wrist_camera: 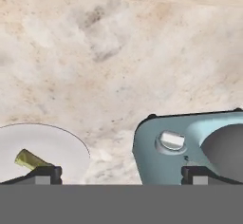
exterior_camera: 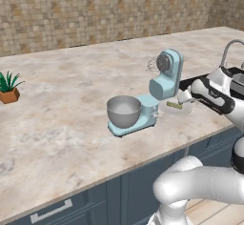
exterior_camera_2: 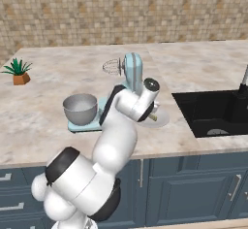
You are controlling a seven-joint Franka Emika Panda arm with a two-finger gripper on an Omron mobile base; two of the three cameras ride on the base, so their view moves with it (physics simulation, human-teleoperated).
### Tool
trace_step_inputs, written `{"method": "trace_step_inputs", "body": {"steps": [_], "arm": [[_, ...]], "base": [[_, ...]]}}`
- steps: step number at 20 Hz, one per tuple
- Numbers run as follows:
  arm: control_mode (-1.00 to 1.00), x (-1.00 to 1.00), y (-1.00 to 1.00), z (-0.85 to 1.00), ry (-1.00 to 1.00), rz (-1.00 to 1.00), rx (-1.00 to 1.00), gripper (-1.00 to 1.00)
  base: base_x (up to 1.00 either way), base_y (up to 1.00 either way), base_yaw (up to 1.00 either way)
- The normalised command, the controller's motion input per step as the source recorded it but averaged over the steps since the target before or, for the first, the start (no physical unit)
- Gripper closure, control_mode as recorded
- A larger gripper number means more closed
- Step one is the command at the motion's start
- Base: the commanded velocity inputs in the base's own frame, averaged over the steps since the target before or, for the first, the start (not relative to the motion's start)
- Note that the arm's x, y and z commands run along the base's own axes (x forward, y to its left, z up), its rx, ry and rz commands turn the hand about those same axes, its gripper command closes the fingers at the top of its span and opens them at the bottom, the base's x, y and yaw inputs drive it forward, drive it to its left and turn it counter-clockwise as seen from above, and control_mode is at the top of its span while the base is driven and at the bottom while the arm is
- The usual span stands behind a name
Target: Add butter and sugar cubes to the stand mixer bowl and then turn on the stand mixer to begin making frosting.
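Note:
The pale blue stand mixer (exterior_camera: 164, 78) stands mid-counter with its head tilted up. Its grey metal bowl (exterior_camera: 124, 110) sits on the base and looks empty. Just right of the mixer lies a flat white plate (exterior_camera: 183, 109) with the small yellow butter (exterior_camera: 174, 105) stick on it. My gripper (exterior_camera: 186, 97) hovers low over that plate, open, with nothing between its fingers. In the hand view my gripper (wrist_camera: 123, 174) spans bare counter, with the plate (wrist_camera: 57, 144) and butter (wrist_camera: 31, 159) by the left fingertip (wrist_camera: 45, 173) and the mixer base (wrist_camera: 156, 152) by the right. The sugar cubes are hidden.
A black sink (exterior_camera_2: 213, 109) with a curved faucet (exterior_camera: 228, 52) is set into the counter right of the plate. A small potted plant (exterior_camera: 8, 89) stands far left. The counter's front edge runs close below the mixer, above dark blue cabinets (exterior_camera_2: 193, 189).

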Motion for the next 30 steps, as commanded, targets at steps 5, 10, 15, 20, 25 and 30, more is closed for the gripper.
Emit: {"method": "trace_step_inputs", "body": {"steps": [5, 10, 15, 20, 25, 30], "arm": [[-1.00, 0.00, -0.61, 0.01, 0.15, -0.13, 0.09, -1.00], [-1.00, -0.06, -0.50, 0.00, 0.12, -0.20, 0.32, -1.00], [-1.00, -0.26, -0.41, 0.00, 0.06, -0.35, 0.39, -1.00], [-1.00, -0.23, -0.09, 0.00, 0.05, -0.47, 0.28, -1.00], [-1.00, 0.00, 0.00, 0.00, 0.39, -0.26, 0.21, -1.00], [-1.00, 0.00, 0.00, 0.00, 0.66, -0.19, 0.25, -1.00]], "base": [[0.00, 0.00, 0.00], [0.00, 0.00, 0.00], [0.00, 0.00, 0.00], [0.00, 0.00, 0.00], [0.00, 0.00, 0.00], [0.00, 0.00, 0.00]]}}
